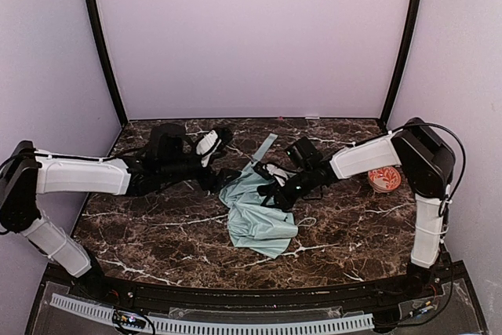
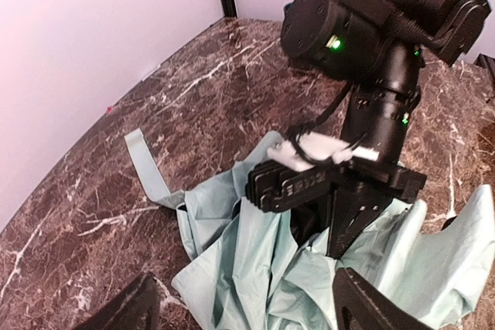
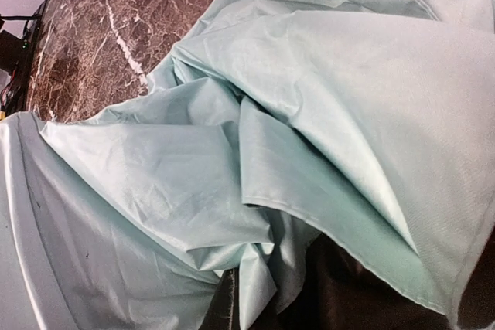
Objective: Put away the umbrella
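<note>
While the left gripper [image 2: 247, 307] is hovering open beside the umbrella [image 1: 255, 217], the right gripper [image 2: 340, 241] is pressing, closed, into its folds.

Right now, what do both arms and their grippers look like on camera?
Both the left arm and right arm have white link shells between black joints. A black cable loops over the right arm's elbow. The right gripper is black, with a ribbed bar, a white connector and green lights on its wrist housing. The left gripper shows only dark fingers.
</note>
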You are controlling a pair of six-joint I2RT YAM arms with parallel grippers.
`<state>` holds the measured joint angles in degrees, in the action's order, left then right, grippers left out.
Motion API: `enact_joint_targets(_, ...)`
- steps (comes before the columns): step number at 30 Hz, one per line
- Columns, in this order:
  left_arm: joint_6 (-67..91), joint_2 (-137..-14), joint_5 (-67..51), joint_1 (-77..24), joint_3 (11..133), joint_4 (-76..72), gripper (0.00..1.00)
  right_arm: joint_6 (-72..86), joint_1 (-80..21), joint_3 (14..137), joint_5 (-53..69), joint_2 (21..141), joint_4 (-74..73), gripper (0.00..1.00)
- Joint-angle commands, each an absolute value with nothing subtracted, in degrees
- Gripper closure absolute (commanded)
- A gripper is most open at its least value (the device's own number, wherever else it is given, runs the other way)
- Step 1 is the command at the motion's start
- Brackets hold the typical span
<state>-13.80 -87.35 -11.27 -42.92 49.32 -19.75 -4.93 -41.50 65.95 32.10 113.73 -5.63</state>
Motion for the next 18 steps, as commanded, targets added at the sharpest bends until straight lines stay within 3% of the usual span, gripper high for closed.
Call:
enact_joint_targets(1, -16.2, -81.0, -16.2, -42.9, 48.1, -16.0, 0.26, -2.8, -41.4, 69.4, 26.6, 117.6, -16.1, 1.0)
enact_joint_targets(7, -22.4, -78.8, -21.5, -49.2, 48.5, -10.5, 0.31, 2.3, -41.3, 70.7, 26.2, 117.7, -16.9, 1.0)
enact_joint_targets(10, -27.0, -81.2, -18.4, -53.9, 48.1, -9.8, 0.3, 3.5, -41.4, 71.5, 25.5, 118.2, -17.1, 1.0)
enact_joint_targets(18, -35.0, -90.1, -20.6, -55.3, 53.1, -6.8, 0.25, 6.9, -41.4, 69.8, 23.1, 117.3, -13.2, 1.0)
